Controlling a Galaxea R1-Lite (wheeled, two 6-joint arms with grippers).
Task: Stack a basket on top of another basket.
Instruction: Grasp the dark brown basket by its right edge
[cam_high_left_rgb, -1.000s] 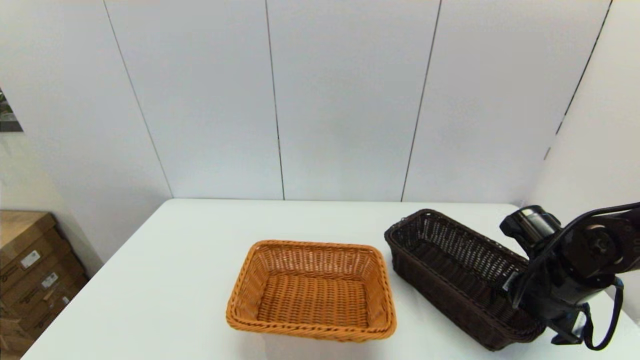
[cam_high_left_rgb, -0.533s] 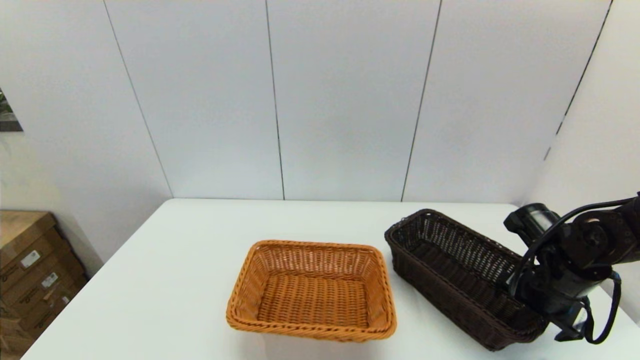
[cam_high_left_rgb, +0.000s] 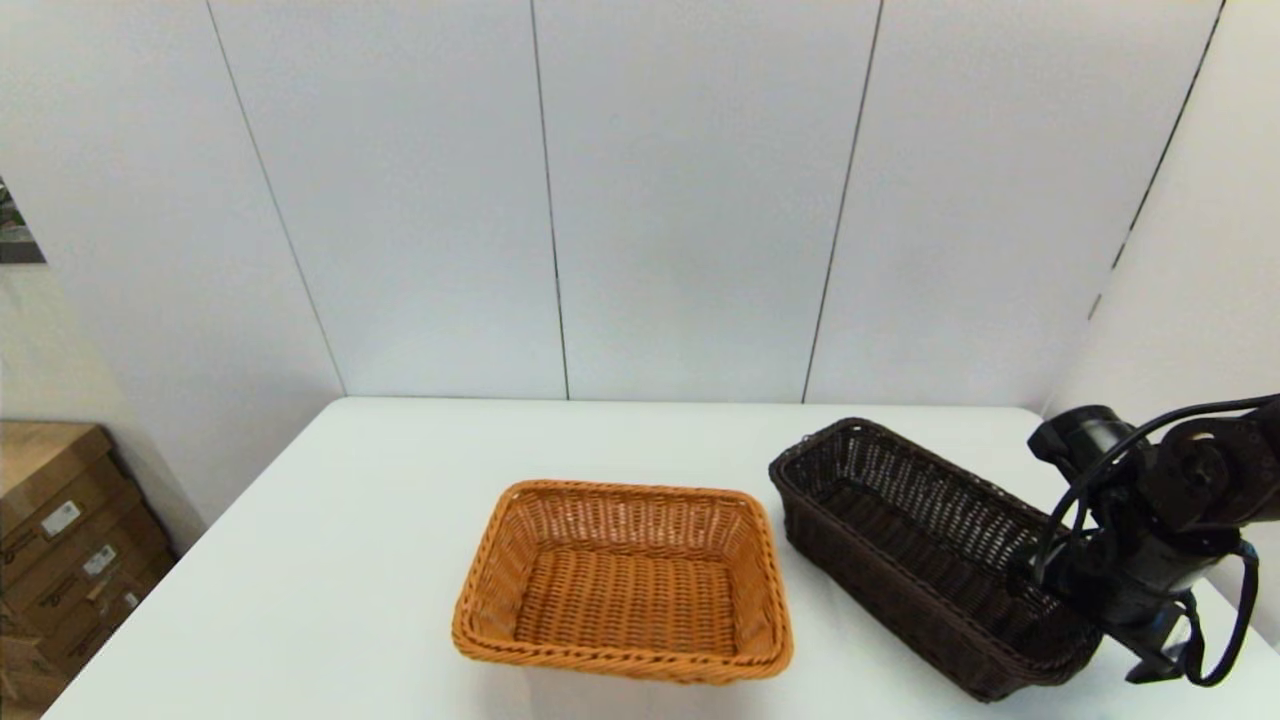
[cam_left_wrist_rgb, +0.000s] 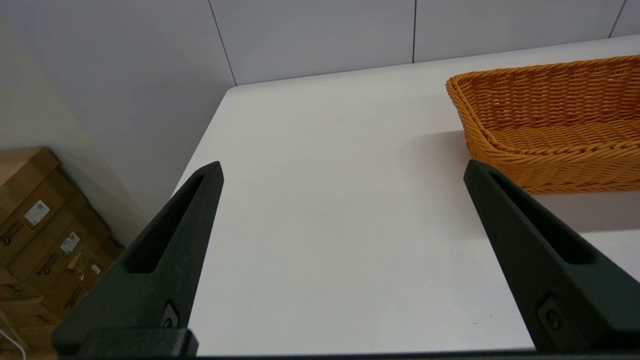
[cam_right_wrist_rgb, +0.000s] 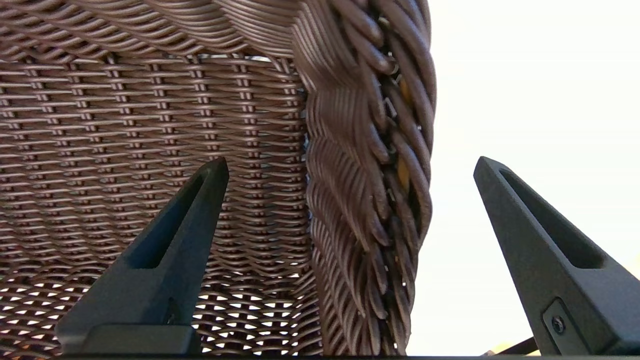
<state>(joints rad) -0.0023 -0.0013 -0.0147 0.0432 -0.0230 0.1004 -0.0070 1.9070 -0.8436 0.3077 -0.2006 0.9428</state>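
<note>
Right hand (cam_right_wrist_rgb: 350, 167) spread astride dark basket (cam_high_left_rgb: 920, 555) rim, tan basket (cam_high_left_rgb: 625, 580) beside

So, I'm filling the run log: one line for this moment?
right gripper open, straddling dark basket rim | left gripper open, parked | orange basket on table, unstacked

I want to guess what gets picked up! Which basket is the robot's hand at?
The dark brown basket: the right gripper straddles its braided rim. The orange-tan basket sits apart.

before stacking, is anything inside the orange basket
The orange-tan basket shows only its bare woven floor; nothing lies in it. The near wall hides a thin strip of floor. The open right gripper straddles the dark brown basket rim.
</note>
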